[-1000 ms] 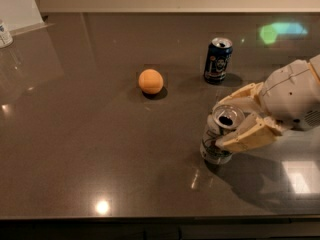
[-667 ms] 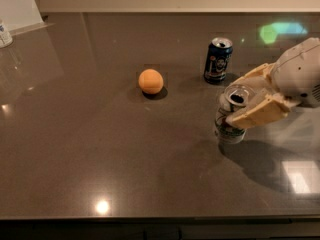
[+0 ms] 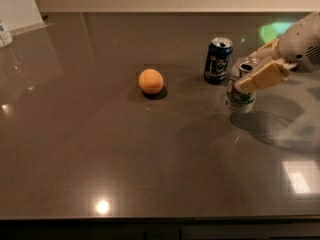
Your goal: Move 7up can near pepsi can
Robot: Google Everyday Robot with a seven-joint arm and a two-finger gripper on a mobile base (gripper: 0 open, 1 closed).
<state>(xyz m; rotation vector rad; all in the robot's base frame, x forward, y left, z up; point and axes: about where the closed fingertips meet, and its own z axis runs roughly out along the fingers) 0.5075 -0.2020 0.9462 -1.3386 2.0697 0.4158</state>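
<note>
The 7up can, silvery-white with green markings and a shiny top, is upright in my gripper. The gripper comes in from the right edge, and its tan fingers are shut on the can's upper part. The can's base is at or just above the dark tabletop; I cannot tell whether it touches. The pepsi can, dark blue with a round logo and silver top, stands upright just left and behind the 7up can, a small gap apart.
An orange ball rests on the dark glossy table left of the cans. A white object stands at the far left edge. A pale wall runs behind the table.
My gripper has carried the 7up can back and to the right, from the table's front right area to a spot beside the pepsi can.
</note>
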